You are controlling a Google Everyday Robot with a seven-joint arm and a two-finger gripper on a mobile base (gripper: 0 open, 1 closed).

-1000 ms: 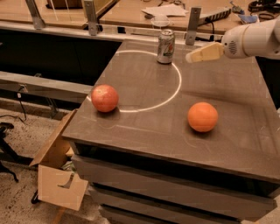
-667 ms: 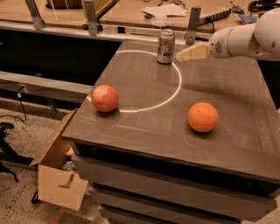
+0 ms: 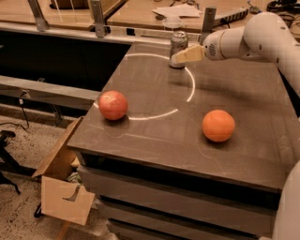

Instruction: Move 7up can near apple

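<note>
Cardboard box (image 3: 65, 201) on the floor by the table's (image 3: 243, 98) front-left corner, flaps open. I can't make out anything in it from this angle, and it's the only container I can confirm. On the table front: orange (image 3: 218, 125) to the right, apple (image 3: 113, 105) to the left on the white ring (image 3: 191, 84) of light, the two well apart. The 7up can (image 3: 177, 43) stands upright at the far edge on the far arc of the ring, well away from the apple. Change over the last second: my gripper (image 3: 180, 56) has swept left across the back of the table and its tip now reaches across the can's front, low on the body. The can hasn't shifted. I can't tell whether the gripper is released or clamped; one tan pad hides the rest. My read: the grasp is unconfirmed, and the transfer hasn't started. The route to the apple runs diagonally toward the front-left across bare tabletop. Papers (image 3: 178, 9) lie on the bench behind.
</note>
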